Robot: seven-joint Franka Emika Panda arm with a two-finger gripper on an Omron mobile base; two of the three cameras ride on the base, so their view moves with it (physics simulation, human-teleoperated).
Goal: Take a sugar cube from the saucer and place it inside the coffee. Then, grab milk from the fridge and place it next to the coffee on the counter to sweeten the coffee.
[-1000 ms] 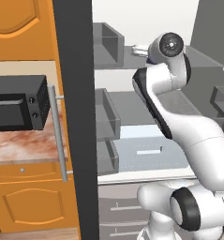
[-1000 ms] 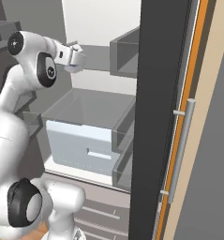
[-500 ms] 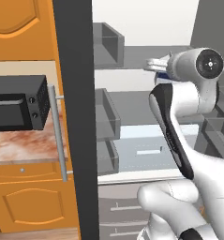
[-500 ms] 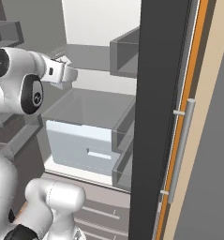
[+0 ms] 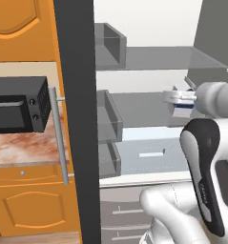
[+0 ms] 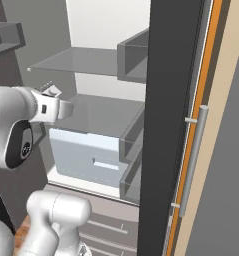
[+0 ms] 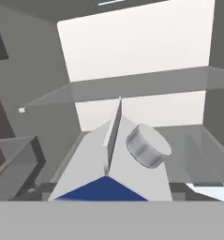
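The milk (image 7: 108,178), a white carton with a dark blue band, a gabled top and a grey round cap, sits close in front of the hand camera. In the left base view the milk (image 5: 183,108) hangs in the air before the fridge's middle glass shelf (image 5: 139,102), with my gripper (image 5: 180,101) shut on it. The fridge (image 5: 75,119) stands open, its pale interior facing me. A strip of the counter (image 5: 20,147) shows at the left. The sugar cube, saucer and coffee are out of view.
A black microwave (image 5: 17,102) stands on the counter beside the dark fridge door and its silver handle (image 5: 58,133). Door bins (image 5: 108,119) line the left side, and a pale drawer (image 5: 149,155) sits below. The other door (image 6: 171,125) stands at the right.
The arm has swung back from the fridge and lower, carrying the carton with it, to the right in the left base view and to the left in the right base view.
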